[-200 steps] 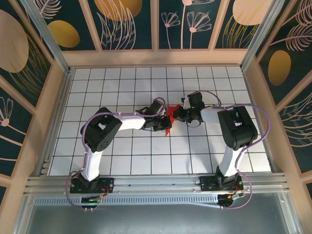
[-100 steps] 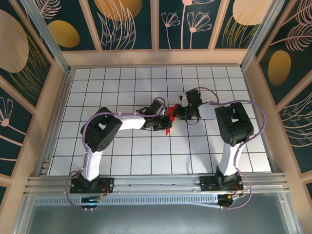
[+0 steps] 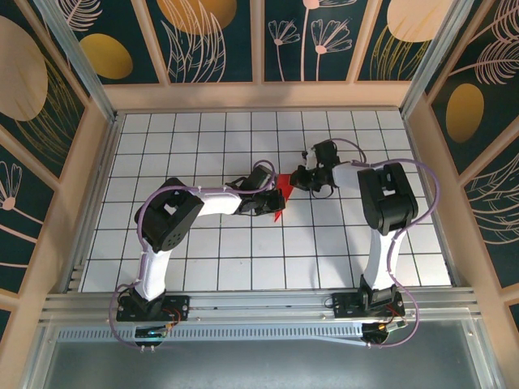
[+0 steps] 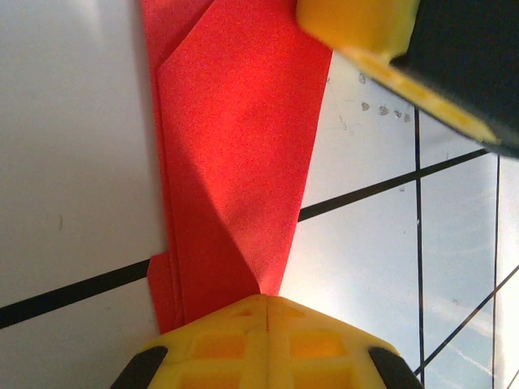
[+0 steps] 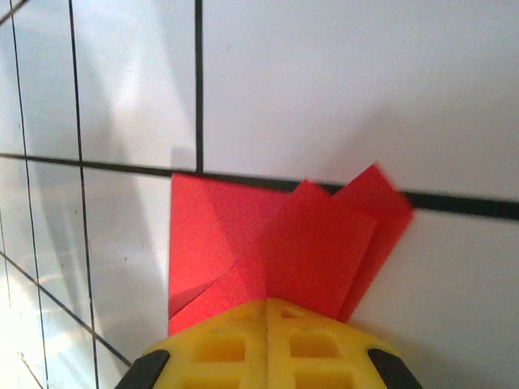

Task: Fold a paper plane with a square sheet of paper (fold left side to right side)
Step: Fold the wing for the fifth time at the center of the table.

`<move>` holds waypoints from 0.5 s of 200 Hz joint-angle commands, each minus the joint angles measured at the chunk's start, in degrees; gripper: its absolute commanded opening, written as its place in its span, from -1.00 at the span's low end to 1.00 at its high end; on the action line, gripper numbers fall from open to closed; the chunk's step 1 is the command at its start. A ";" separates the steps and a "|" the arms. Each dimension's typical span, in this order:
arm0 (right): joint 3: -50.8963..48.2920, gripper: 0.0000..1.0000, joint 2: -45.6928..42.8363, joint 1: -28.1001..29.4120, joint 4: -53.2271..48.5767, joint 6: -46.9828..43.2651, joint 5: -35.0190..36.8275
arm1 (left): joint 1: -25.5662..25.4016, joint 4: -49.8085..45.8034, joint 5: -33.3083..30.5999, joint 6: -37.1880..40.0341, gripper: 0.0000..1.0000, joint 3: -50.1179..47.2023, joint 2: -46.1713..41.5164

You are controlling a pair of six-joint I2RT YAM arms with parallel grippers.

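Closest in the left wrist view is our left gripper (image 4: 268, 304). Its yellow fingers (image 4: 211, 352) are pressed together with only a seam between them, pressing down on the paper (image 4: 235, 146). The red paper leaves the tips and runs straight ahead as a long folded strip. It has layered edges along its left side and a slanting crease across it, and it lies over the white gridded table (image 4: 73, 162). At the strip's far end, ahead and to the right of our fingers, the other arm's yellow finger (image 4: 357, 24) overlaps the paper's right edge.

In the right wrist view, our right gripper (image 5: 268, 304) is closed tight and pressing down on the same paper (image 5: 276, 243) in the same way. Just ahead of its tips the red fans out, with a squarish flap to the left and two pointed corners ahead and to the right. These reach a black grid line on the table (image 5: 340, 89).

From above, both arms bend in from the near edge. The left gripper (image 3: 274, 198) and the right gripper (image 3: 294, 180) meet almost tip to tip near the table's (image 3: 203, 267) middle. The paper (image 3: 281, 191) is pressed under them, and a red point pokes out on the near side of the left gripper's tips.
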 commanded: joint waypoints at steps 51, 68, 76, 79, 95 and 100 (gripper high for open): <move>5.98 -1.00 5.42 -6.10 -0.44 -1.57 6.94 | -0.15 -10.41 -1.07 1.03 -1.00 -2.93 3.05; 7.52 -1.00 6.47 -6.76 -1.31 -2.10 7.12 | -0.20 -10.18 -1.07 0.94 -1.00 -3.06 2.90; 8.34 -1.00 6.71 -6.96 -1.69 -2.26 7.23 | -0.13 -10.07 -1.06 0.94 -1.00 -3.14 2.88; 8.55 -1.00 6.72 -7.09 -1.80 -2.29 7.29 | -0.19 -10.05 -1.07 0.91 -1.00 -3.15 2.89; 9.42 -1.00 6.16 -7.37 -2.18 -2.46 7.63 | -0.15 -9.94 -1.04 0.94 -1.00 -3.30 2.79; 9.58 -1.00 5.77 -7.41 -2.30 -2.53 7.88 | -0.13 -9.90 -1.05 0.92 -1.00 -3.36 2.75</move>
